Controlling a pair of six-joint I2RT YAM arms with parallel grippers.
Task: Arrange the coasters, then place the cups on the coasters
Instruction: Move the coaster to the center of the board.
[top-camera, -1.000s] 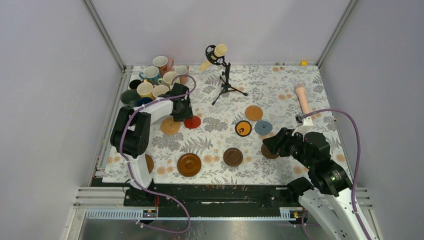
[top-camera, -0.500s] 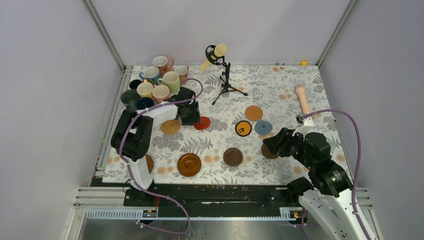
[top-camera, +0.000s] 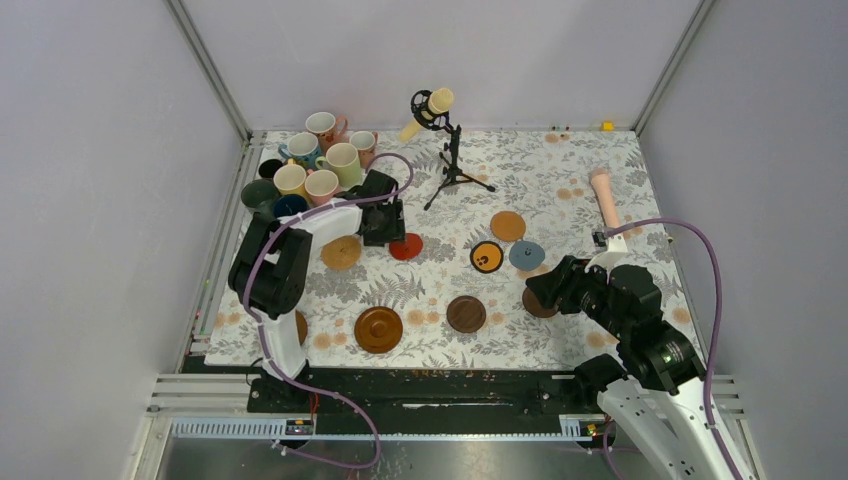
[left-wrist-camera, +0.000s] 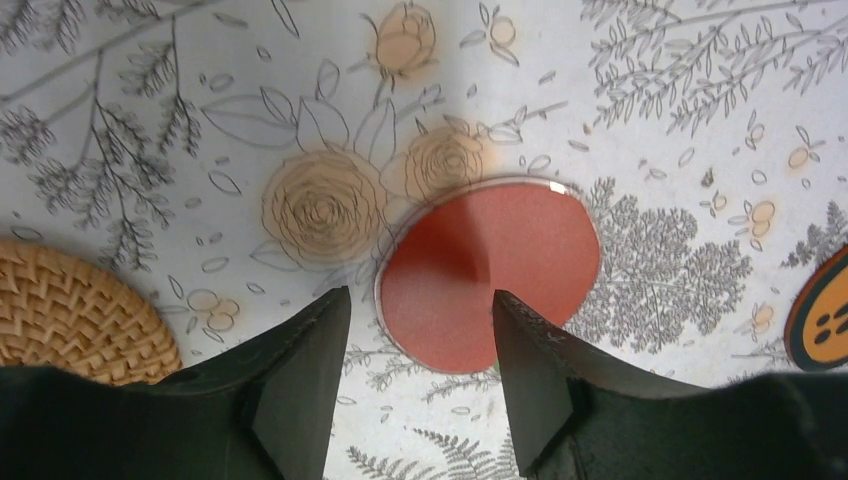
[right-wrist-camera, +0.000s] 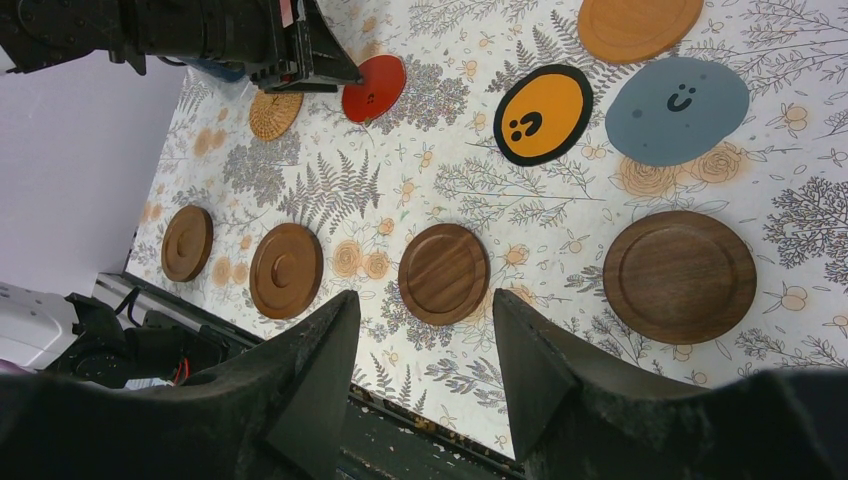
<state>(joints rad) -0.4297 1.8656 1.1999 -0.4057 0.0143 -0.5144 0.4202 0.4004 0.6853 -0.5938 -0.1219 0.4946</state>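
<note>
The floral-clothed table (top-camera: 560, 170) carries, in its far left corner, a tight cluster of cups (top-camera: 320, 165), all stood upright with mouths up and none set on a coaster; whether anything lies inside them cannot be told. A pale green cup (top-camera: 342, 158) and a pink cup (top-camera: 322, 185) form the cluster's right edge. Just beside them the left gripper (left-wrist-camera: 420, 300) is held low with its jaws parted and nothing grasped, the near edge of the red coaster (left-wrist-camera: 490, 270) lying flat between them. A woven cork coaster (left-wrist-camera: 70, 310) is seen near it. The right gripper (right-wrist-camera: 425, 300) is likewise spread and grasps nothing, poised by a dark wooden coaster (right-wrist-camera: 678, 275). An orange black-rimmed coaster (right-wrist-camera: 542, 113) and a grey-blue coaster (right-wrist-camera: 678, 110) are laid side by side mid-table.
</note>
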